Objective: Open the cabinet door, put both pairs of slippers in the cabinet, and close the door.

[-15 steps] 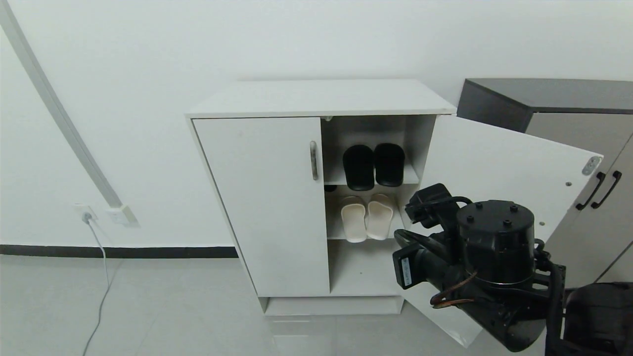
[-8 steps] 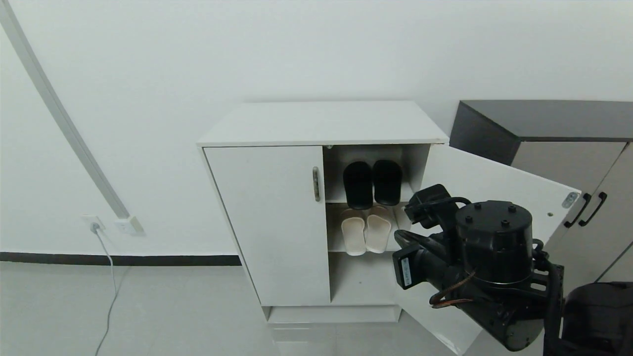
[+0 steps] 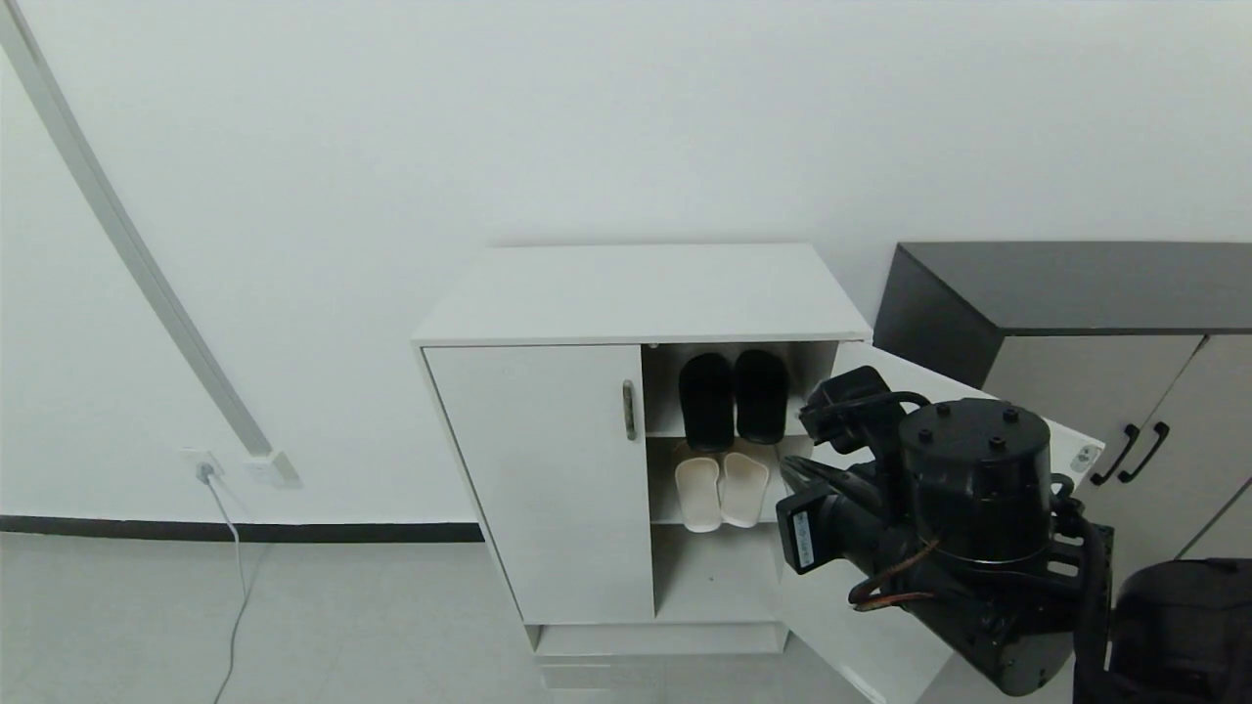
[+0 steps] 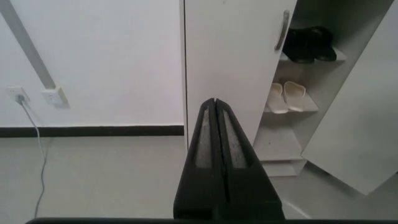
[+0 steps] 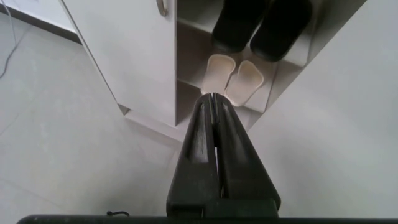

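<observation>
Both pairs are already sitting inside the white two-door wooden cabinet (image 3: 641, 293). The black rubber slippers (image 3: 706, 401) are lying on its upper shelf and the cream foam slippers (image 3: 699, 481) are resting on the shelf directly below. The cabinet's white right-hand door (image 3: 861, 636) is standing wide open. The left gripper (image 4: 214, 106) and right gripper (image 5: 213, 99) are hanging in front of the cabinet, fingers pressed together, holding nothing. Closing looks like the step in hand; the next move is probably calling for the right gripper to get behind the door's outer face and push it flush against the cabinet
</observation>
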Tool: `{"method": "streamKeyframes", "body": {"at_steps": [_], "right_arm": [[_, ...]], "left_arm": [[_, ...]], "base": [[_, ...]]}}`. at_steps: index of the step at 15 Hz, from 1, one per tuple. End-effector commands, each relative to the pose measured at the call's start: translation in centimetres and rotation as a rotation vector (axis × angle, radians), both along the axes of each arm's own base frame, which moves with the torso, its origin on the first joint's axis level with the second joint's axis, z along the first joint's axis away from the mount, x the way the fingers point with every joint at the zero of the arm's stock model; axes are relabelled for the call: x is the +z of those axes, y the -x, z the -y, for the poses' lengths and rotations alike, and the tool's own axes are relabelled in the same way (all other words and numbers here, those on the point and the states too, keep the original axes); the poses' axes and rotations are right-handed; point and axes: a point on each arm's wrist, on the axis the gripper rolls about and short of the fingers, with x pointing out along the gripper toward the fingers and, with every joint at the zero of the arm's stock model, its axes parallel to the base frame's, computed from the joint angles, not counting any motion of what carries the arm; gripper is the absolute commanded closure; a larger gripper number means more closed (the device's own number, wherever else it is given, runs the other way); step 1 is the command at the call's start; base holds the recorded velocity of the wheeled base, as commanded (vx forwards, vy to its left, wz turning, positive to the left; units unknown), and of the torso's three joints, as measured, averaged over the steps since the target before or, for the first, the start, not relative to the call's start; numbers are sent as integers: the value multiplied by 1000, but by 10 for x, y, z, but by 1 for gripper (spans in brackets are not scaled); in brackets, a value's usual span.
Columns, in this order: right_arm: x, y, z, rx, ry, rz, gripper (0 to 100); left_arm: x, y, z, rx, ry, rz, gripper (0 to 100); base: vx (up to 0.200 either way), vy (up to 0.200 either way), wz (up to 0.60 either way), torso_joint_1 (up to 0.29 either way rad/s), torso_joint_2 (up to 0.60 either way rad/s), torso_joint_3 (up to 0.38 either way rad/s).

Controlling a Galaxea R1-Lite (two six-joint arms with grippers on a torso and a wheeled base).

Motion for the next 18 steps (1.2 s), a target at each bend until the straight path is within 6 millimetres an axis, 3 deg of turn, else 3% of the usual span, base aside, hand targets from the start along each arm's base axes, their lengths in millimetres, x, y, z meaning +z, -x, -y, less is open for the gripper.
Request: {"method": "streamKeyframes", "body": {"at_steps": [1,8,18], "right_arm": [[-1,0,-1,0,1,-1,100],[-1,0,0,0,2,-3,100],[-4,-3,3,-8,6,-11,100]], "left_arm": [[0,0,0,0,0,-1,100],[0,0,0,0,0,-1,100],[0,0,0,0,1,-1,100]], "base": [[0,0,0,232,-564,-320],[0,0,0,249,-561,-318],[0,0,0,164,-350,-185]]}}
